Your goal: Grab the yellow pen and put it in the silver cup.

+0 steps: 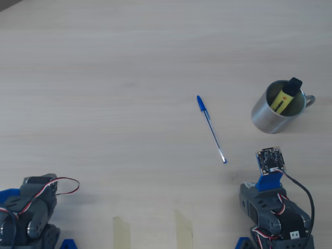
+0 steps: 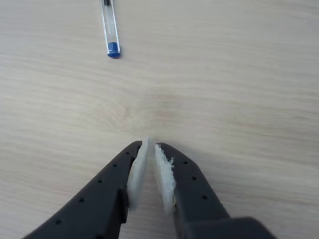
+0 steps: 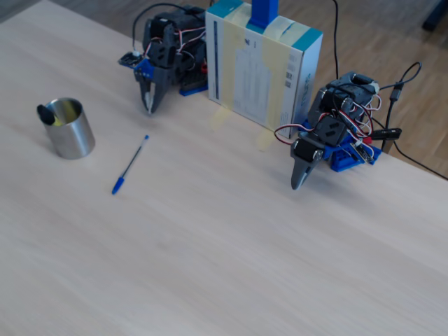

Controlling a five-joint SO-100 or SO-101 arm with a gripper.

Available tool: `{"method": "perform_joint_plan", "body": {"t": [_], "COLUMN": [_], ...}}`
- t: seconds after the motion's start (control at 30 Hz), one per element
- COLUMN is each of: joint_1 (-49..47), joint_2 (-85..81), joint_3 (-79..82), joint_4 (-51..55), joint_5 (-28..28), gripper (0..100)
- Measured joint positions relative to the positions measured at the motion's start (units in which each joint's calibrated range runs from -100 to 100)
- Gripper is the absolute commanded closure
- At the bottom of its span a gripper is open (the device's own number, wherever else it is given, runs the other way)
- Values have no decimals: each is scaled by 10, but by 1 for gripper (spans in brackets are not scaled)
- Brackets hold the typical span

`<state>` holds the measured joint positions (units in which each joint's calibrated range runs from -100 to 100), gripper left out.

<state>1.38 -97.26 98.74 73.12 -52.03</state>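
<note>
Starting at the fingers (image 2: pixel 135 172): pressing the white-padded tips almost together, leaving only a thin sliver between the pads, gripping nothing. Hanging the gripper (image 2: pixel 151 144) low over bare table (image 2: pixel 239 89), nose pointing down in the fixed view (image 3: pixel 149 108).

Moving outward: lying just ahead of the fingertips and off to the left in the wrist view, the blue pen (image 2: pixel 110 30), only its blue-plugged end showing there; in the overhead view lying slantwise (image 1: pixel 210 129), clear of everything, its near end closest to the fingers.

Further out, ahead of the fingertips and out of the wrist view altogether: standing upright, the silver cup (image 1: pixel 259 116), already holding the yellow pen (image 1: pixel 283 98). Leaning inside against the rim, black cap poking up past the edge on the handle side. Showing the same in the fixed view, cup (image 3: pixel 71 140) well apart from the fingers, dark cap peeping over the lip.

Judging the task as good as finished, with nothing left to grasp.

Risking trouble only by reaching forward again: clipping the light cup with closed fingers, tipping it and spilling the leaning marker onto the table. Likewise sweeping sideways at this low height, nudging the blue pen and rolling it toward the cup.
</note>
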Motion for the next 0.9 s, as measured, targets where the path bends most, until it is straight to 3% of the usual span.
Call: {"method": "perform_joint_plan", "body": {"t": [0.9], "joint_1": [6], "joint_2": [0], "joint_3": [0], "joint_4": [0], "joint_5": [0], "gripper": [97]}}
